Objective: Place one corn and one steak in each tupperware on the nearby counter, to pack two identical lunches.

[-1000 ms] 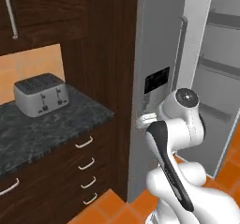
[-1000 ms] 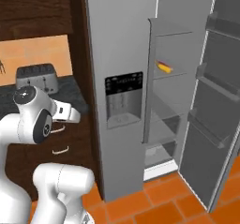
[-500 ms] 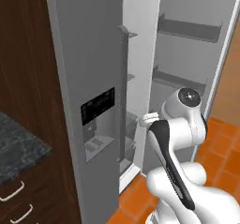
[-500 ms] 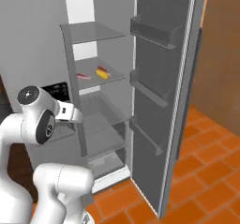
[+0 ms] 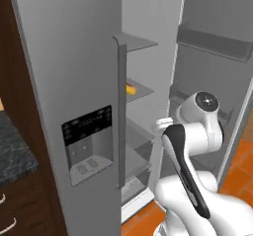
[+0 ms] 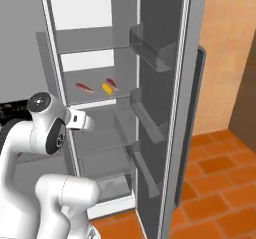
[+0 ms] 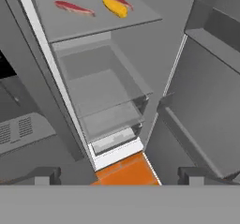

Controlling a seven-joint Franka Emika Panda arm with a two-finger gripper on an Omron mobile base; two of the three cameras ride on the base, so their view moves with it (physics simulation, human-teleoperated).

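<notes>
My worry is the open fridge door [image 6: 165, 108]: its bins jut toward the shelves on the right, so a wide swing of the arm could clip them. On the left, the closed door with the dispenser [image 5: 89, 143] hems the reach. The food lies near the front of a middle shelf [image 7: 93, 19]: one corn [image 7: 115, 6] between two steak strips [image 7: 74, 7], the right one close beside it, easy to nudge. My gripper [image 7: 119, 175] is spread wide, empty, well short.
</notes>
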